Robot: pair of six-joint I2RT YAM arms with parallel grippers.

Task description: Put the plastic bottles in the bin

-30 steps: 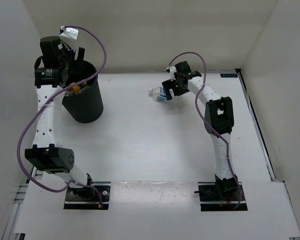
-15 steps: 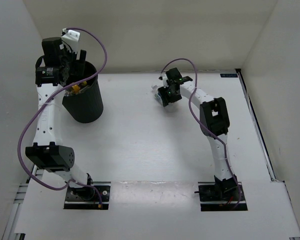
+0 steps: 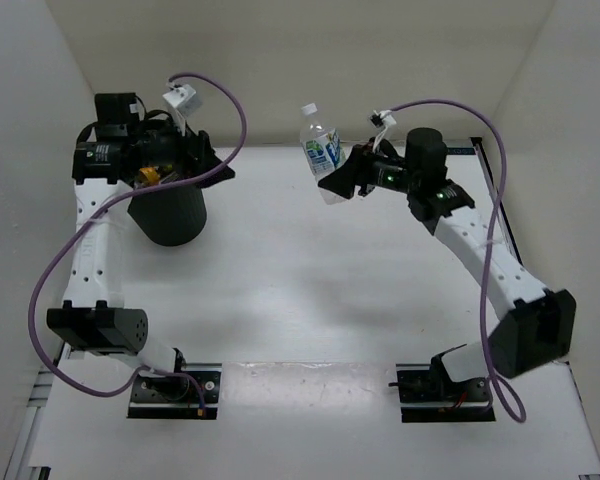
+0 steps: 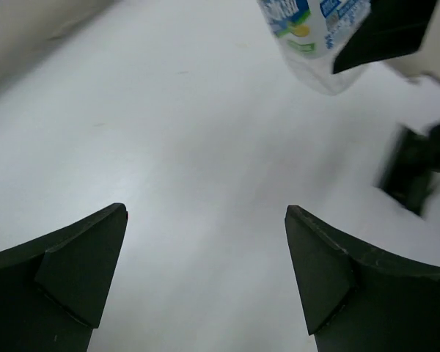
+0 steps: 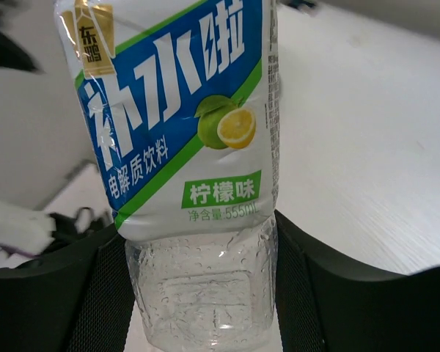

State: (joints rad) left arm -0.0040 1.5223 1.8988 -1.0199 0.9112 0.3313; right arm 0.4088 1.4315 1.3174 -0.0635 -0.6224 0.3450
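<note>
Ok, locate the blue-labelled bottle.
Top view: the bottle is held above the far side of the table, base clamped between the right fingers, well right of the bin.

The table (image 3: 280, 290) is viewed whole from high above and behind the bases (image 3: 175, 385), set at 6 o'clock; the left wrist view is aimed low across the table, with the bottle (image 4: 308, 37) at 1 o'clock; the right wrist view is held close to that bottle, which is shared by all three views.
</note>
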